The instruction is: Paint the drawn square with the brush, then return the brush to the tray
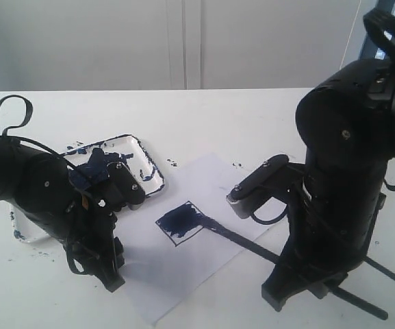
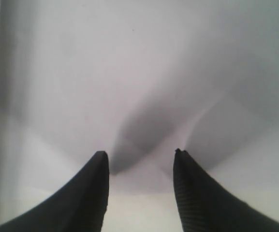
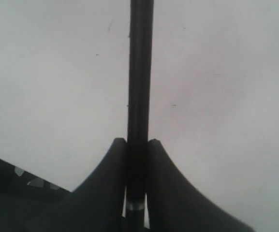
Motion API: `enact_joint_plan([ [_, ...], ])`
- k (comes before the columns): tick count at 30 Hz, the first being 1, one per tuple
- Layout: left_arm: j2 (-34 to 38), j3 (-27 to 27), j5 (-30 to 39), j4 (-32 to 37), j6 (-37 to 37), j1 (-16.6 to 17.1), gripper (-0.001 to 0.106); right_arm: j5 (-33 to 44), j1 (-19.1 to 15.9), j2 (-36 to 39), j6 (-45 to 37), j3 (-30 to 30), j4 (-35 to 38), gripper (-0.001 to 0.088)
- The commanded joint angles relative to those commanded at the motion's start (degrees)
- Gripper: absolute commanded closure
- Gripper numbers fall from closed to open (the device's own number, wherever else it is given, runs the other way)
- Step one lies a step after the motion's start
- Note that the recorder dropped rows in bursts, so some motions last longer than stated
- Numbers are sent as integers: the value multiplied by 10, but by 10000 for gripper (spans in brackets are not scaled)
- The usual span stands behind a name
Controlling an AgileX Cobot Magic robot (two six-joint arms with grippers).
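Two worries. Right pincer (image 3: pixel 137 142) was clamped on brush (image 1: pixel 241 240), tip on square (image 1: pixel 181 221), mostly blue. Low stroke could've smeared past outline. Left pincer (image 2: pixel 140 155) gaped empty beside paper (image 1: pixel 211 181); it might've slid under drag. Tray (image 1: pixel 150 163) lay half behind left arm (image 1: pixel 26 178), so return risked bump.

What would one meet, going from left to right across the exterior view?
First the left claw → drawn square → brush. The tray overlaps the left claw, so it is left out.
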Motion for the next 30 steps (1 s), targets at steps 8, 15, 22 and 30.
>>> enact_joint_plan([
  [8,0,0,0,0,0,0,574,0,0,0,-26,0,53,868],
  [15,0,0,0,0,0,0,574,0,0,0,-42,0,78,868],
  [22,0,0,0,0,0,0,574,0,0,0,-39,0,54,868],
  [30,0,0,0,0,0,0,574,0,0,0,16,0,-33,868],
])
